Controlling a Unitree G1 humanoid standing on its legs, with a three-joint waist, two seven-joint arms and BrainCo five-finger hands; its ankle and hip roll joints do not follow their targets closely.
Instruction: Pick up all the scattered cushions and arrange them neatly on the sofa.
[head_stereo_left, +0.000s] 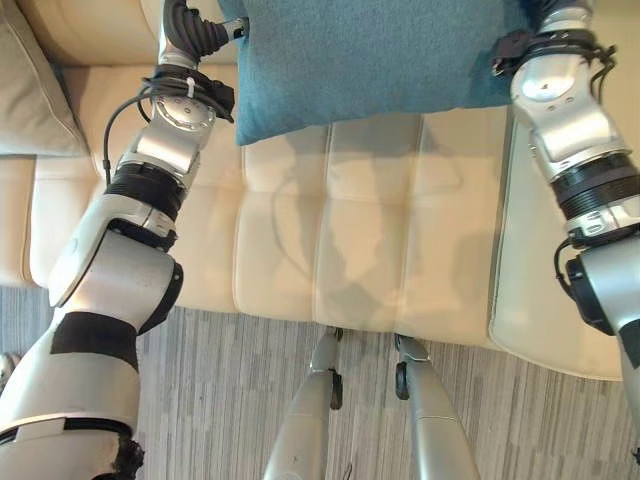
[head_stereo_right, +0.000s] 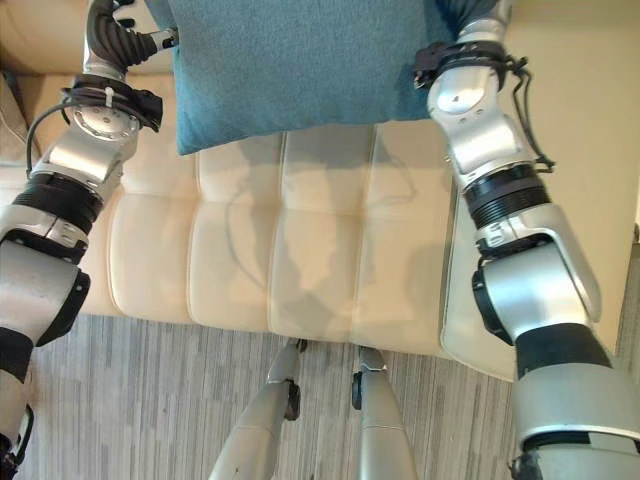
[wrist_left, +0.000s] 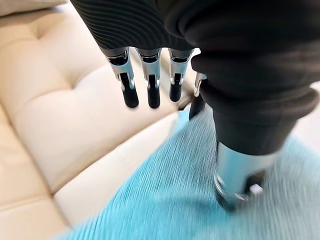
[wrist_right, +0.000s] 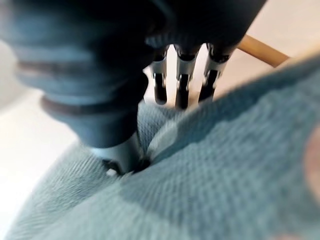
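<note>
Beige cushion (head_stereo_left: 30, 95) sits at sofa's (head_stereo_left: 330, 260) left end. Left hand (wrist_left: 150, 75) fingers straight behind, thumb still touching, letting go of teal cushion's (head_stereo_left: 370, 55) left edge; right hand (wrist_right: 182, 82) likewise lets go of its right edge, likely after setting it against the backrest. Wrist views reveal the fingers; head views hide them.

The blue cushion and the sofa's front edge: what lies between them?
Only bare cream seat of the sofa, nothing lying on it, seen below the blue cushion in both eye views.
</note>
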